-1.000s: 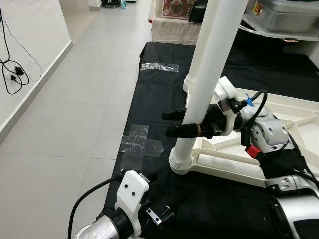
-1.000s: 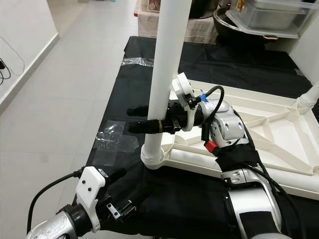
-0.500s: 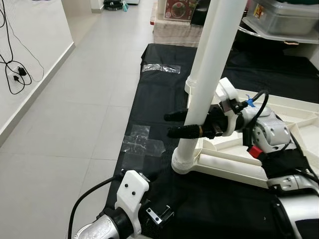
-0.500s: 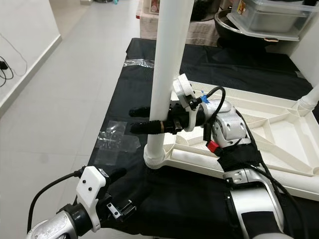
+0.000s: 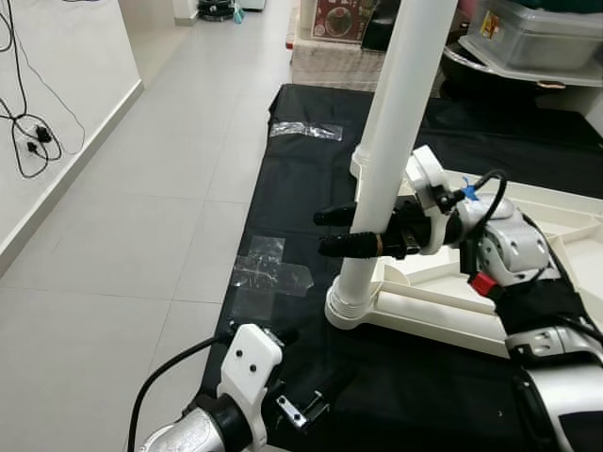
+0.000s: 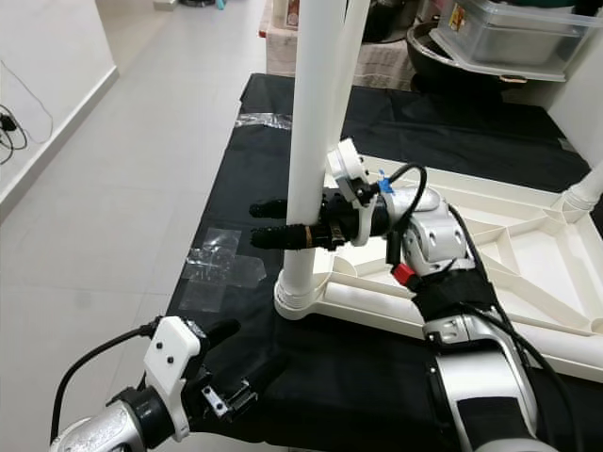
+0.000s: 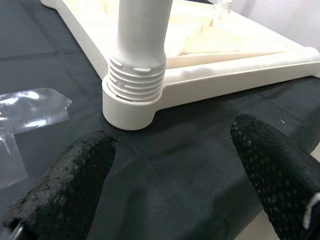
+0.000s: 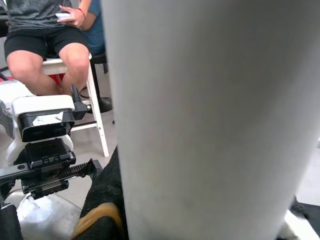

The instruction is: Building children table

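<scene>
Threading white leg (image 5: 388,165) into corner socket (image 7: 131,107): right gripper (image 5: 337,232) clasping leg, kept vertical; left gripper (image 7: 170,165) spread, idle.

White round table leg (image 5: 394,141) standing upright, ribbed foot screwed into corner socket (image 7: 131,107) of cream tabletop (image 6: 528,254), which lies upside down toward 3 o'clock.

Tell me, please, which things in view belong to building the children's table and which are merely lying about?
Job:
white table leg, upright in its corner socket
upturned table top
right gripper, fingers around the leg
left gripper, open, low near the socket

Lying about:
clear tape patches
storage bin
wall cables
</scene>
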`<state>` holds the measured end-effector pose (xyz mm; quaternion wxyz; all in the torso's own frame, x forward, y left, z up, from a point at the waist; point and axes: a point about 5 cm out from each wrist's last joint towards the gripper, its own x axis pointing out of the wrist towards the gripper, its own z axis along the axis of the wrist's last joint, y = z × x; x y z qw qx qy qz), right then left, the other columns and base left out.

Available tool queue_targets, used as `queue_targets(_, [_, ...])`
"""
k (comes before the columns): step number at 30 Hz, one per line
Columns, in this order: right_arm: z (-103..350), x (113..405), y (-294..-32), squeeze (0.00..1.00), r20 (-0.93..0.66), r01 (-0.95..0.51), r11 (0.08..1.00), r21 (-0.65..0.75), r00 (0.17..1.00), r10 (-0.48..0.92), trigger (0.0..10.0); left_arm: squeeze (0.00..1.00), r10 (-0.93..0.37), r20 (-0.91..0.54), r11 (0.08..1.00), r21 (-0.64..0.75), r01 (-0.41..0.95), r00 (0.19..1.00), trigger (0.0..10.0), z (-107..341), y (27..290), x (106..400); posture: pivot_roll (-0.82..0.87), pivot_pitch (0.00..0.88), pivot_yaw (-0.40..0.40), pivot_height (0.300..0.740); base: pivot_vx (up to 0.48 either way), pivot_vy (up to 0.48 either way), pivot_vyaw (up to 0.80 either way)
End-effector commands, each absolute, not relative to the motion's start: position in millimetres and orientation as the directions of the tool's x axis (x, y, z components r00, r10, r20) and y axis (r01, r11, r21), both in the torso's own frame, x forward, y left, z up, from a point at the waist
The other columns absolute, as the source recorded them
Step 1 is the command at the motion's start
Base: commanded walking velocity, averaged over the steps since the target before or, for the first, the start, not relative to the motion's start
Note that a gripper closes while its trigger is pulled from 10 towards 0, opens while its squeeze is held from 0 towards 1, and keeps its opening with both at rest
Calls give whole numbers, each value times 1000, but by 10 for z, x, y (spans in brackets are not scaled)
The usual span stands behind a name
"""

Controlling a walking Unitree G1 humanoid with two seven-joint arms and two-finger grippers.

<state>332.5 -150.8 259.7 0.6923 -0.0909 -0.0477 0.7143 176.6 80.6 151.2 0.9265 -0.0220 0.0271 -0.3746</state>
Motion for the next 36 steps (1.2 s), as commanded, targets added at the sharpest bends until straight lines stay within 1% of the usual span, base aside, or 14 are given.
queue_targets(1, [2385,3317,-1555,0,-117,-991,-5,-134,11,993,10000,0,-703,-57,712,-60,700,709,10000,1457,798,1762,108,152,-84,740,0,0,0])
queue_targets(2, [2385,3317,-1555,0,-117,-991,-5,-134,11,993,10000,0,-703,-57,712,-60,700,709,10000,1457,798,1762,108,152,-84,740,0,0,0])
queue_targets(4, [2305,3339,-1584,0,-108,-989,83,-122,96,990,10000,0,-701,-54,713,-56,698,711,10000,1462,800,1772,107,154,-84,740,0,0,0])
queue_targets(5, [2305,3339,-1584,0,-108,-989,83,-122,96,990,10000,0,-701,-54,713,-56,698,711,10000,1462,800,1772,107,154,-84,740,0,0,0])
queue_targets(7, [2256,3360,-1605,0,-97,-981,152,-121,164,982,10000,0,-698,-52,716,-54,696,714,10000,1463,802,1779,106,153,-85,740,0,0,0])
queue_targets(10, [2217,3367,-1611,0,-80,-973,207,-106,215,973,10000,0,-698,-51,716,-53,696,714,10000,1466,803,1783,104,153,-83,740,0,0,0])
queue_targets(18, [2166,3321,-1615,0,-63,-967,239,-86,245,968,10000,0,-701,-49,713,-52,699,711,10000,1471,801,1783,103,154,-82,740,0,0,0])
queue_targets(22, [2134,3311,-1571,0,-62,-943,320,-93,326,943,10000,0,-701,-46,713,-50,700,711,10000,1479,800,1801,98,158,-79,740,0,0,0])
queue_targets(24, [2134,3311,-1571,0,-62,-943,320,-93,326,943,10000,0,-701,-46,713,-50,700,711,10000,1479,800,1801,98,158,-79,740,0,0,0])
queue_targets(25, [2122,3358,-1540,0,-60,-911,402,-94,408,911,10000,0,-702,-44,713,-51,700,711,10000,1483,797,1805,97,158,-79,740,0,0,0])
queue_targets(30, [2118,3387,-1530,0,-59,-892,442,-93,448,892,10000,0,-701,-43,713,-51,699,712,10000,1482,796,1806,97,158,-79,740,0,0,0])
queue_targets(32, [2123,3419,-1522,0,-49,-872,482,-81,487,872,10000,0,-700,-42,714,-51,698,713,10000,1485,796,1808,95,159,-82,740,0,0,0])
queue_targets(35, [2135,3482,-1472,0,8,-794,605,-58,606,795,10000,0,-692,-39,722,-41,691,721,10000,1493,818,1840,96,162,-83,740,0,0,0])
queue_targets(36, [2132,3480,-1467,0,15,-788,614,-54,614,789,10000,0,-691,-39,723,-39,689,722,10000,1493,822,1847,96,162,-83,740,0,0,0])
